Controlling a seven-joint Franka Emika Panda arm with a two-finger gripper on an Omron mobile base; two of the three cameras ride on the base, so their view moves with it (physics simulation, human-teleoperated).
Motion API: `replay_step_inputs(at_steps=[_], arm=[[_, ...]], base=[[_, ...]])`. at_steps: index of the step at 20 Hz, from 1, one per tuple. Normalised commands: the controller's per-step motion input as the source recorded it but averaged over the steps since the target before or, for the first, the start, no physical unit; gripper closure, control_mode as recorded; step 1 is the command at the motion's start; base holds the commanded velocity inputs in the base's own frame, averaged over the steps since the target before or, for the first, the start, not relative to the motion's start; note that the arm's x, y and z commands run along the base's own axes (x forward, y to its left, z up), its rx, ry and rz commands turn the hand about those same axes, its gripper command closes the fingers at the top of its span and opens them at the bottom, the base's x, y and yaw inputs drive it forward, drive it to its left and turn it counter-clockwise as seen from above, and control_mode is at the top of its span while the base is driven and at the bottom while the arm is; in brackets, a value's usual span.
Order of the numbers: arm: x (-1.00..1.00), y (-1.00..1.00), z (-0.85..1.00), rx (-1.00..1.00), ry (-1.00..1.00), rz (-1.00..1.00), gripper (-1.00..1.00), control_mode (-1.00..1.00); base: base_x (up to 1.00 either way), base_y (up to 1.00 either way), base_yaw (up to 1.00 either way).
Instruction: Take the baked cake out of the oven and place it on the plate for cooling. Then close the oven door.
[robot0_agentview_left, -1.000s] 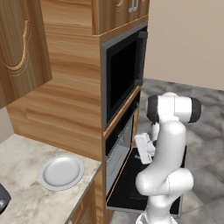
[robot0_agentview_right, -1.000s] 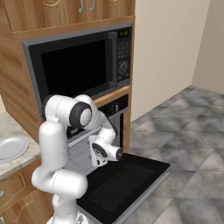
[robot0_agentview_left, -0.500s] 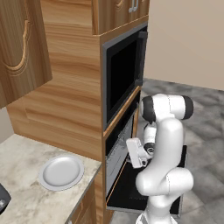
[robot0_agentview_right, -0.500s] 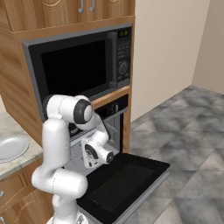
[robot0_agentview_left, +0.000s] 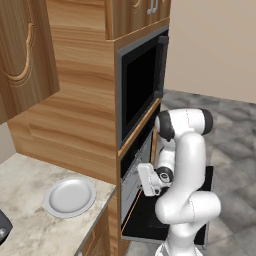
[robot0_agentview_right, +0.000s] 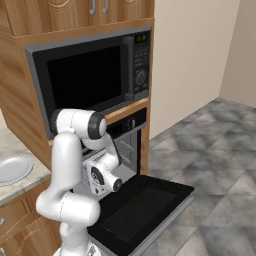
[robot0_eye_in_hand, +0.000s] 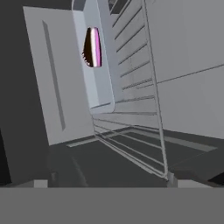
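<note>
The oven (robot0_agentview_right: 128, 123) sits under the larger black unit, and its door (robot0_agentview_right: 142, 206) hangs dropped open and flat. In the hand view, which is rolled sideways, the small brown cake with its pink layer (robot0_eye_in_hand: 92, 47) rests on a flat grey tray (robot0_eye_in_hand: 99, 83) on the wire rack (robot0_eye_in_hand: 135, 92) deep inside. My gripper (robot0_eye_in_hand: 105, 183) is open at the oven's mouth, well short of the cake, with nothing between its tips. From the base views the gripper (robot0_agentview_left: 144, 179) (robot0_agentview_right: 96, 179) points into the cavity above the door (robot0_agentview_left: 147, 220). The round pale plate (robot0_agentview_left: 69, 196) (robot0_agentview_right: 12, 169) lies bare on the counter.
A big black glass-fronted unit (robot0_agentview_left: 141, 82) (robot0_agentview_right: 87, 80) fills the cabinet above the oven. Wooden cabinet sides (robot0_agentview_left: 75, 115) flank the counter (robot0_agentview_left: 30, 225). A dark object (robot0_agentview_left: 3, 231) sits at the counter's near left edge. Grey stone floor (robot0_agentview_right: 215, 150) lies open to the right.
The hand has swung lower and toward the oven opening, turning to face into the cavity. Cake, plate and door have not moved.
</note>
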Motion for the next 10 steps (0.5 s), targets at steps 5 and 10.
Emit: replay_step_inputs(at_steps=[5, 10], arm=[[0.26, 0.17, -0.17, 0.0, -0.08, 0.0, -1.0, -1.0], [0.29, 0.11, -0.23, 0.0, -0.03, 0.0, -1.0, -1.0]], base=[[0.0, 0.0, 0.0], [0.0, 0.0, 0.0]])
